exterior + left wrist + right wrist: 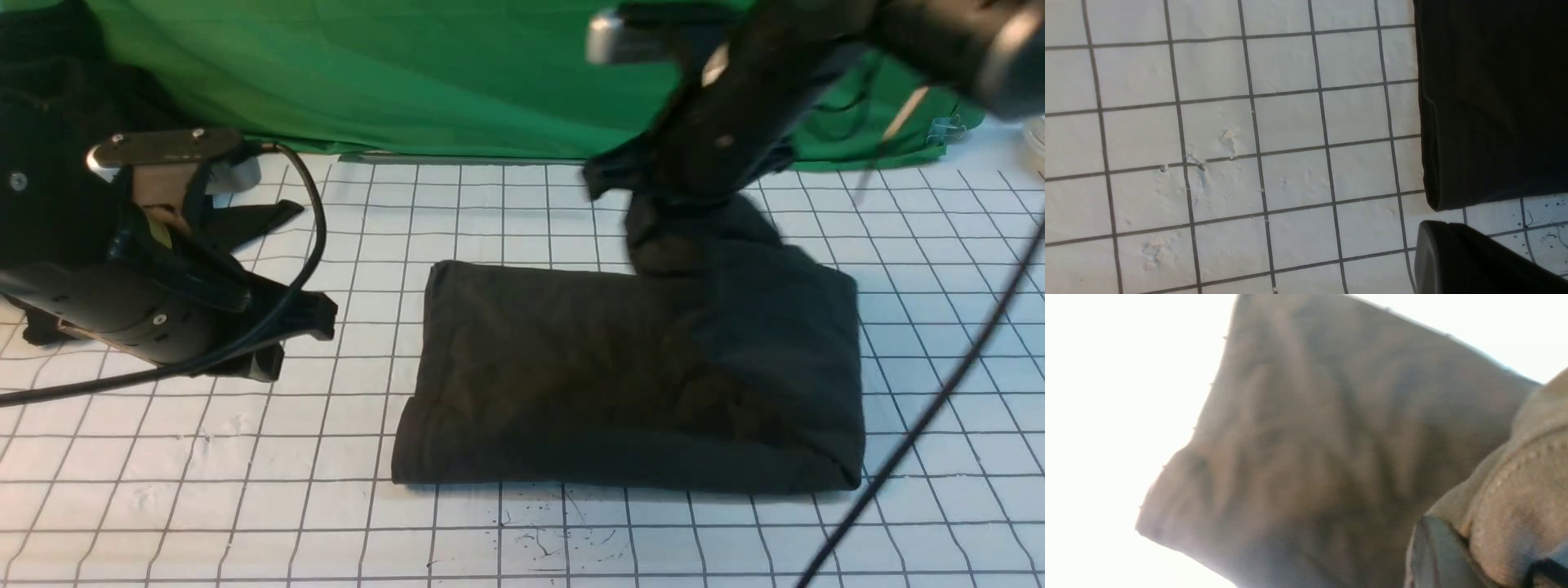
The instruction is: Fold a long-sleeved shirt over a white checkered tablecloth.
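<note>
Right jaws: closed down on a pinch of the long-sleeved shirt (620,376). The grip sits near the middle of the bundle's far edge. Cloth rises there in a small peak up to the jaws. In the right wrist view, a stitched hem is bunched against one finger (1433,555).

Left jaws: shut, nothing in them, hanging low over bare white checkered tablecloth (245,490).

Shirt: a thick, flat rectangle on the tablecloth that covers the desk, with its long axis running left to right. We see no logo or neck label on the face turned up.

From the right jaws, the bulk of it runs back toward the robot. A good part of it lies to their right.

From the left jaws, the bundle's short edge lies to the right. It is near but apart, with a strip of open grid between.

Our reading: the fold is close to done, and only the pinched edge stands out of plane. The coming move looks to be the right arm's. It is about to let the cloth go, then lift away.

Risk, as we judge it: a sideways pull could drag the stacked layers askew. The left jaws are the nearer to the left short edge, should it need pinning.
</note>
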### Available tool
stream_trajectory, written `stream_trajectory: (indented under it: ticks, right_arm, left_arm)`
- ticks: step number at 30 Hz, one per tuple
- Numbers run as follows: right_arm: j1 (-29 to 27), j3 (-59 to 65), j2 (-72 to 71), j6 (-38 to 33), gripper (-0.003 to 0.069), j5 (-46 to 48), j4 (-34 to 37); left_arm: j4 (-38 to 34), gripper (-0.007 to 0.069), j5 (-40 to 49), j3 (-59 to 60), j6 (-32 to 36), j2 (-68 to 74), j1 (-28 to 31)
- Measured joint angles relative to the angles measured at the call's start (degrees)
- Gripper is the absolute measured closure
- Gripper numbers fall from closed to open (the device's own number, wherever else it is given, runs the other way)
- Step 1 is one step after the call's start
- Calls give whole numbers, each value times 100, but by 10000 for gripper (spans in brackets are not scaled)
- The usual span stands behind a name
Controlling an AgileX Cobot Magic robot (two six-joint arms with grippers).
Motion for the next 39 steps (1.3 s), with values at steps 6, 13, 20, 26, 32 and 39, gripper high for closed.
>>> stream_trajectory:
  ticks: [6,13,20,26,32,39]
  right_arm:
    - [499,-280,702,151,610,-366,176]
    - [829,-323,1151,274,321,-1021,448]
    - [949,-704,984,-938,134,-181,240]
    - [704,-951,263,-1013,456,713,-1607]
    - [-135,-171,-779,-975,653,749,-1712]
    - [-1140,1564,-1852,-1022,662,796,-1687]
  left_arm:
    - [-61,624,5,0,0,0,0]
    - [-119,624,10,0,0,0,0]
    - [-220,624,19,0,0,0,0]
    - [-614,624,-95,-337,142,202,0]
    - [-1434,624,2,-1755,823,1215,0]
    - [-2137,540,542,-3292,1479,2853,-5]
